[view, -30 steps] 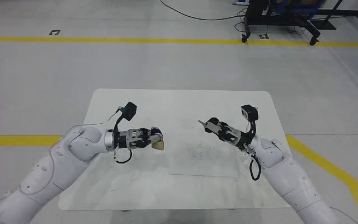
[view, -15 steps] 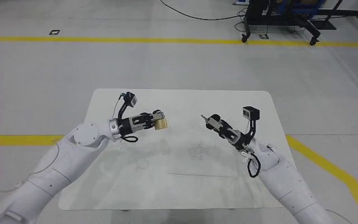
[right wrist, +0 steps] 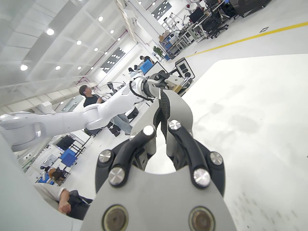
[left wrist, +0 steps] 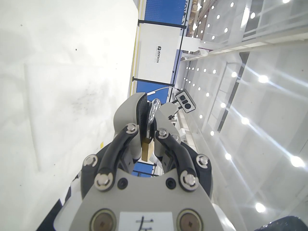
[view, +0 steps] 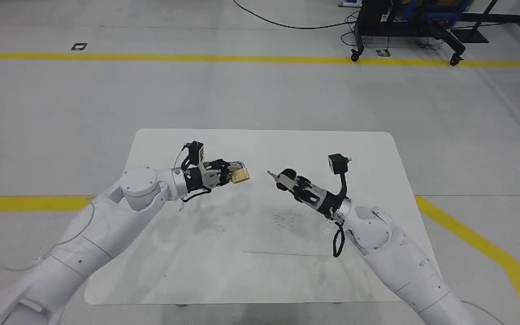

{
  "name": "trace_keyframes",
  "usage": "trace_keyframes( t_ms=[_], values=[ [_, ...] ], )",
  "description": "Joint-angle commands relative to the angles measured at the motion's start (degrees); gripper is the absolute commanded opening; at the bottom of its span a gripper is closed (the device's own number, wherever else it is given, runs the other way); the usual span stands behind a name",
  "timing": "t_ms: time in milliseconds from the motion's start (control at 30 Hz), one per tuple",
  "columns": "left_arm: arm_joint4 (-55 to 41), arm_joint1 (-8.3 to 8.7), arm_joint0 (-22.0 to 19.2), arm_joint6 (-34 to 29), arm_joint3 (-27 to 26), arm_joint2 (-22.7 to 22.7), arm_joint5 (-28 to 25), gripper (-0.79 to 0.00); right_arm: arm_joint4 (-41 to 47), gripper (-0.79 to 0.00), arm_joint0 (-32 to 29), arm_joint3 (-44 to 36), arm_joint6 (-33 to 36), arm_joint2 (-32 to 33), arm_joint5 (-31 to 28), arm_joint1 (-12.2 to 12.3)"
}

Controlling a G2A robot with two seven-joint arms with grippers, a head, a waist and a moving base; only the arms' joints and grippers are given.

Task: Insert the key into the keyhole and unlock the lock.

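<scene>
Because the keyhole must face the incoming key, you hold the small brass padlock (view: 239, 175) clamped in the left gripper (view: 231, 174), raised over the white bench (view: 341, 150) and turned toward the other arm. Your right gripper (view: 281, 177) is closed on the slim silver key (view: 271, 173), tip aimed at the padlock, near but apart. Judgement: alignment stage, insertion not yet made.

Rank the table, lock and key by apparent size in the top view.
Largest: the table.
Next: the lock, a small brass block in the left gripper.
Smallest: the key, a thin sliver poking from the right gripper.
</scene>
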Motion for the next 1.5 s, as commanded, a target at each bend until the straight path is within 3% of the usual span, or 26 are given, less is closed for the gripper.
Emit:
trace_keyframes(
  t_ms=[0, 367, 567, 800, 967, 1167, 1467],
  values=[
    [0.13, -0.58, -0.46, -1.07, 0.57, 0.09, -2.35, -0.785, -1.30, -0.785, -0.43, -0.60, -1.71, 0.18, 0.67, -0.11],
    [0.54, -0.61, -0.19, -0.64, 0.39, 0.11, -2.16, -0.785, -3.58, -0.785, -0.20, -0.80, -1.94, 0.41, 2.38, -0.14],
    [-3.02, -1.65, 0.20, -1.24, 1.07, -0.37, 5.31, -0.785, -25.87, -0.785, 0.87, -6.43, -9.62, 1.67, 8.31, -0.45],
    [-5.78, -3.40, -0.15, -0.68, 4.17, -0.23, 11.35, -0.785, -67.43, -0.785, -2.07, -20.33, -17.37, 1.85, 17.24, 0.45],
    [-9.26, -4.81, -0.50, 2.67, 6.84, -0.08, 18.38, -0.785, -93.68, -0.785, -4.33, -25.77, -14.59, 0.14, 20.83, 1.33],
    [-9.56, -6.04, -0.88, 3.65, 8.15, -0.58, 18.90, -0.785, -111.01, -0.785, -4.18, -28.32, -4.67, -2.44, 19.91, 1.52],
    [-8.30, -7.44, -0.75, 5.72, 9.48, -1.11, 20.30, -0.785, -123.25, -0.785, -4.14, -30.15, 4.31, -9.44, 19.68, 0.26]
  ],
)
